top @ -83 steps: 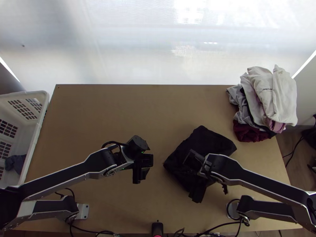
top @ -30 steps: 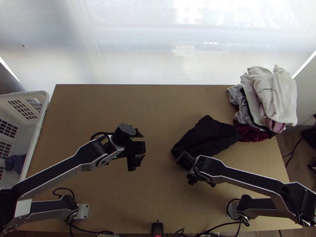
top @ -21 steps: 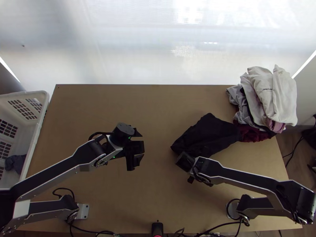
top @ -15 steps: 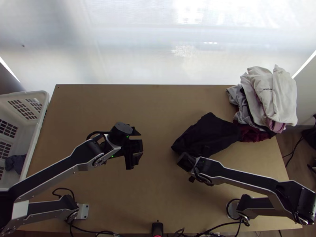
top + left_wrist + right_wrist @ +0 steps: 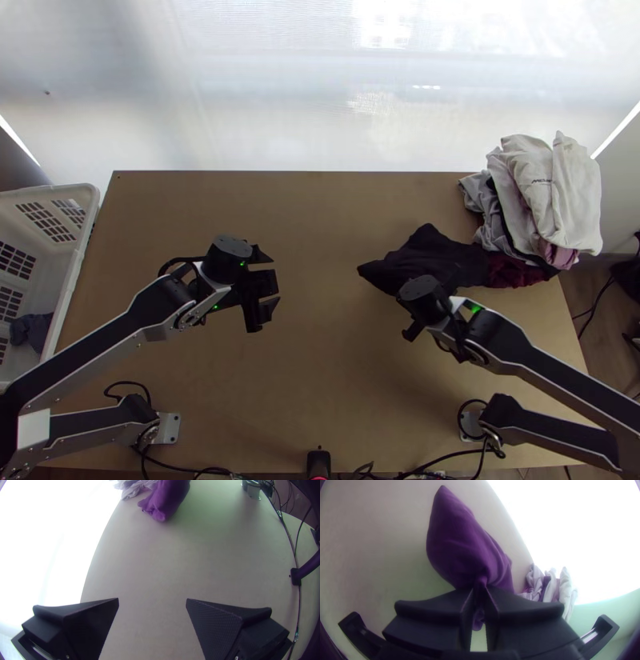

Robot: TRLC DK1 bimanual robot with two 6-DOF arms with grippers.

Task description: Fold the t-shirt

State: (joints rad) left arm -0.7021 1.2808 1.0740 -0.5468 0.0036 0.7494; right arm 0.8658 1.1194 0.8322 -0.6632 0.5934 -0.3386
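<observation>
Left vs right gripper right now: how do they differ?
1. The left gripper has its fingers wide apart; the right gripper has its fingers closed together on cloth.
2. The left gripper has nothing between its fingers; the right gripper pinches a gathered bit of the dark t-shirt.

Shared: both have two wide flat black fingers, and both are over the table.

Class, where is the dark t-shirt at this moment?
In the top view, the dark t-shirt is right of centre, beside the maroon cloth, pinched by the right gripper.
</observation>
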